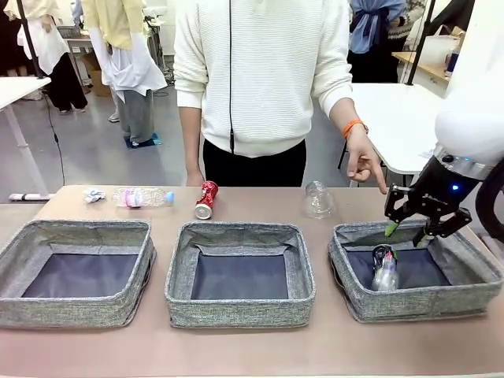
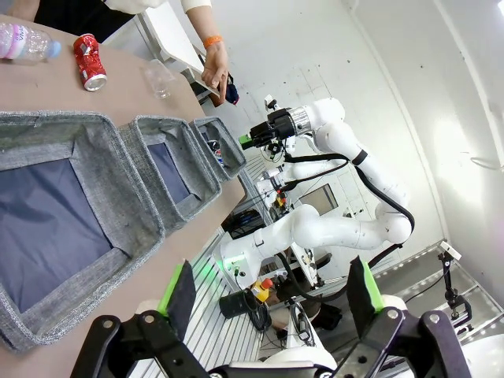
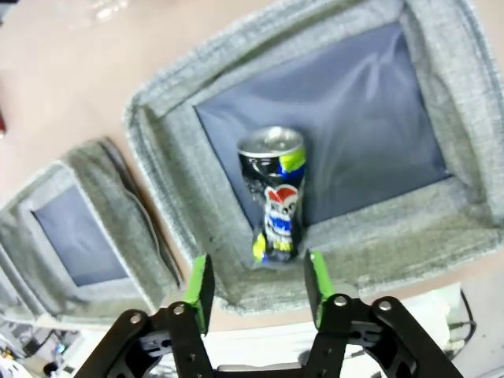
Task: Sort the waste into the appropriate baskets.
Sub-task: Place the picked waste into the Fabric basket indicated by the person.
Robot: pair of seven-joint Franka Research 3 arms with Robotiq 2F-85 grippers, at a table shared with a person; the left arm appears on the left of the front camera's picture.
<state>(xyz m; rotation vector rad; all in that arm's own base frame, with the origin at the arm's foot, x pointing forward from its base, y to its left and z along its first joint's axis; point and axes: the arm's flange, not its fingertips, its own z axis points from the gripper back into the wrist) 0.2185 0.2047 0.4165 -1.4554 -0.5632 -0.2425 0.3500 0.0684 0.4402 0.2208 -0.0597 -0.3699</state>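
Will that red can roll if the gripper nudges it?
Probably not far: the red can lies on its side, but its dented middle should spoil a clean roll. Crushed, it's likely empty and light, so it may skid instead.

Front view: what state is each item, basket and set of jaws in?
Pepsi can: lying in right basket.
Red can: crushed, on its side.
Bottle: capped, lying down.
Clear container: looks empty.
Paper wad: crumpled.
Left basket: empty.
Middle basket: empty.
Right gripper: jaws open, empty.
Left gripper: jaws open, empty.
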